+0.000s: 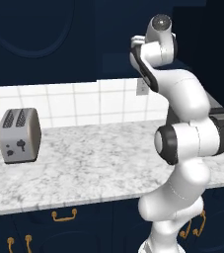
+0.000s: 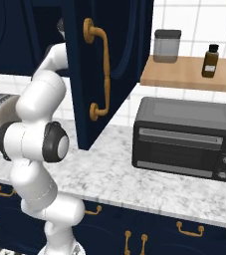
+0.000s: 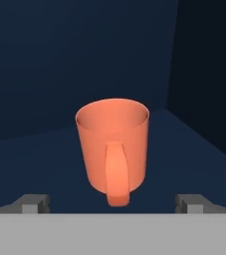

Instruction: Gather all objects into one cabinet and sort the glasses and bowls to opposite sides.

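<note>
An orange-red cup (image 3: 113, 149) stands upright on the navy shelf (image 3: 35, 164) inside the wall cabinet, its handle turned toward the hand camera. My gripper (image 3: 112, 205) is open just in front of it, with one fingertip (image 3: 32, 203) far to the left and the other far to the right, neither touching the cup. The cabinet's tall door (image 2: 82, 74) stands swung open, its long brass handle (image 2: 103, 69) facing out, and my arm (image 2: 52, 60) reaches up behind it. The grey-beige cup and the black bowl are out of view.
A silver toaster (image 1: 18, 134) sits on the marble counter (image 1: 93, 168) at the left. A black toaster oven (image 2: 184, 144) stands at the right under a wooden shelf (image 2: 189, 74) with a jar and a brown bottle. The cabinet's side wall (image 3: 204, 74) rises right of the cup.
</note>
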{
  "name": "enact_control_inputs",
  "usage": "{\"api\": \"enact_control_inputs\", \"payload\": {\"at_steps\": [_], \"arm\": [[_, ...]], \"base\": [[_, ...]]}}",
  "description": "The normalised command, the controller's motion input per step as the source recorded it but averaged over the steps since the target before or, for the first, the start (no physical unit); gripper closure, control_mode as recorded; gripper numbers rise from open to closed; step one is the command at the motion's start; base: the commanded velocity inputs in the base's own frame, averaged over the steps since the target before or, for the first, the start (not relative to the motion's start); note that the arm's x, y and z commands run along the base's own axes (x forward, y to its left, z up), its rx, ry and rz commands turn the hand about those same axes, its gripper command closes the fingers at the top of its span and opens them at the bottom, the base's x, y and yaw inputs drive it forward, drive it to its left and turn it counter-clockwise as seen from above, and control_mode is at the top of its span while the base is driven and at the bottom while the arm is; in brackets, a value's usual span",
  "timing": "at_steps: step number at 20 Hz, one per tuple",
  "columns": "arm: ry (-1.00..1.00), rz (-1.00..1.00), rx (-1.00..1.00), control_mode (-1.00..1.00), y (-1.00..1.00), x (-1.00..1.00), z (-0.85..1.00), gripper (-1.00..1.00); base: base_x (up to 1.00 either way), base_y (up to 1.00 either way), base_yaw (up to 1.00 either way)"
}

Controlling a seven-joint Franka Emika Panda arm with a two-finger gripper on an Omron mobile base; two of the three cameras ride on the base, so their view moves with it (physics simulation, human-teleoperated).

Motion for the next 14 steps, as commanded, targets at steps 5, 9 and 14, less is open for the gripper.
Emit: {"api": "enact_control_inputs", "payload": {"at_steps": [5,9,14], "arm": [[0.00,-0.01,0.00,-1.00,-0.01,0.26,-0.02,-1.00],[0.00,-0.02,0.00,-1.00,-0.02,0.24,-0.09,-1.00],[0.00,-0.03,0.00,-1.00,-0.01,0.24,-0.03,-1.00]], "base": [[0.00,0.00,0.00],[0.00,0.00,0.00],[0.00,0.00,0.00]]}}
